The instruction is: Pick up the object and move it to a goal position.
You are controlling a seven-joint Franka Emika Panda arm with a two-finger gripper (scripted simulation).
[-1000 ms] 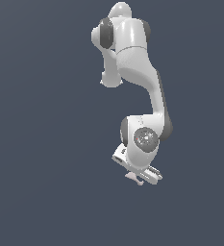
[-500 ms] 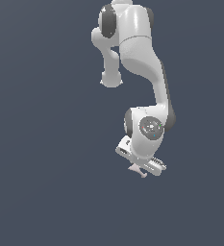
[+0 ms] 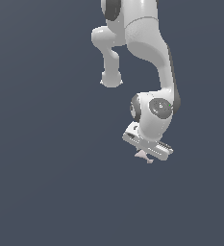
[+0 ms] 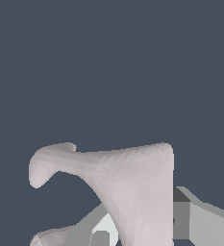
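The object [image 3: 142, 155] is a tiny pale pinkish-white piece with a hooked end. It sticks out just below my gripper [image 3: 147, 152] in the exterior view. In the wrist view the object [image 4: 128, 178] fills the near field, with its C-shaped hook curling to one side. My gripper [image 4: 137, 230] is shut on it, with a grey finger [image 4: 200, 223] against one side and the other finger [image 4: 82, 233] partly hidden behind the piece. The object hangs in the gripper above the dark floor.
A plain dark blue-grey floor [image 3: 46, 192] fills both views. The white arm [image 3: 154, 57] bends down from the top of the exterior view to the gripper. No other objects or goal marker show.
The gripper has risen and shifted slightly toward the exterior view's right, carrying the object with it. The arm's upper links have moved up out of the frame.
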